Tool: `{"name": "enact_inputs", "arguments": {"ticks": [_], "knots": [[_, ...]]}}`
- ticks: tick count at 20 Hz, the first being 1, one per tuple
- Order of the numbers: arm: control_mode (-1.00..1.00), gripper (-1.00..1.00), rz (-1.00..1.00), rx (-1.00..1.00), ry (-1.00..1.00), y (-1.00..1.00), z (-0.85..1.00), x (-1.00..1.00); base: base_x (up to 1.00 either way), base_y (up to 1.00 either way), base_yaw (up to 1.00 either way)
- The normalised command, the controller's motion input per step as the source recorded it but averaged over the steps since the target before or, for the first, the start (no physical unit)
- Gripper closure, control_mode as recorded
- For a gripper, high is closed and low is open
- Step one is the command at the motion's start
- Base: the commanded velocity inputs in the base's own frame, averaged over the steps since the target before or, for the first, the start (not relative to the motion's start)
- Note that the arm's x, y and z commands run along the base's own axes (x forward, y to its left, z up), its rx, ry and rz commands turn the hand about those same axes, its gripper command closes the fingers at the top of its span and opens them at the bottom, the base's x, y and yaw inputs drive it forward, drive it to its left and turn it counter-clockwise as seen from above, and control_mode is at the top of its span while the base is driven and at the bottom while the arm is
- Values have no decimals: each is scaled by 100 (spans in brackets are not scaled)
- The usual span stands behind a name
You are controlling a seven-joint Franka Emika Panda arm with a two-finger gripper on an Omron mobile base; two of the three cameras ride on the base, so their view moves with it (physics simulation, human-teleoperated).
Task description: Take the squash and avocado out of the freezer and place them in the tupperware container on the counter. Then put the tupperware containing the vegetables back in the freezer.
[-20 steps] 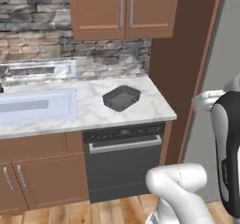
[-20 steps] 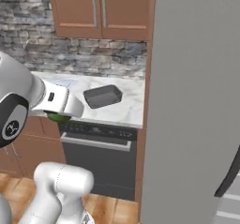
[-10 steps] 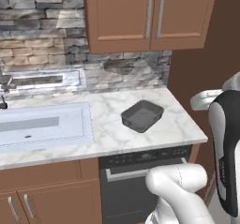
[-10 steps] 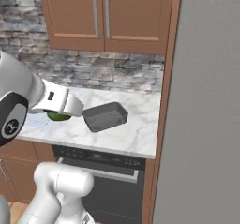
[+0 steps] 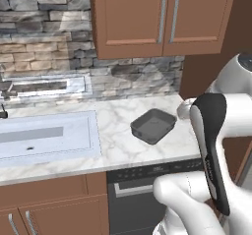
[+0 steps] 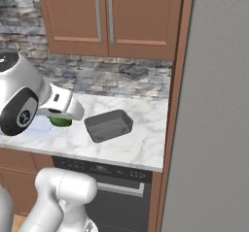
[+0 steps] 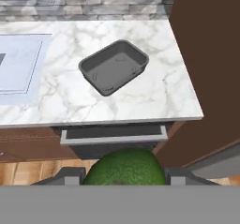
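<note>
A green avocado (image 7: 124, 168) sits between the two fingers of my gripper (image 7: 124, 176), which is shut on it. From the right base view the avocado (image 6: 61, 122) hangs under the hand, just left of the tupperware container (image 6: 109, 125) and above the counter (image 6: 141, 146). The dark grey tub (image 7: 114, 67) is empty and lies ahead of the hand on the white marble (image 7: 161, 94). It also shows near the counter's right end (image 5: 153, 126). The freezer's grey door (image 6: 216, 105) fills the right side. The squash is out of view.
A pale sink (image 5: 44, 136) is recessed in the counter left of the tub. Brown wall cabinets (image 5: 162, 17) hang above a stone backsplash (image 5: 44, 37). A black appliance panel (image 6: 114, 177) sits below the counter edge. A brown side panel (image 7: 206, 54) borders the counter's right end.
Both base views have shifted and grown closer to the counter, so the base has driven. The avocado stays gripped in the hand throughout.
</note>
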Motion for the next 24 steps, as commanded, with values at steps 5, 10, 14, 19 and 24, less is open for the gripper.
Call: {"name": "enact_inputs", "arguments": {"ticks": [5,10,14,19,24], "knots": [[-100,100,0,0,17,39,-74,100,0,0,0],[-100,100,0,0,10,1,-56,100,0,0,0],[-100,100,0,0,3,0,-55,100,0,0,0],[-100,100,0,0,1,-1,-44,89,0,0,0],[-100,100,0,0,0,-10,-49,67,0,0,0]]}}
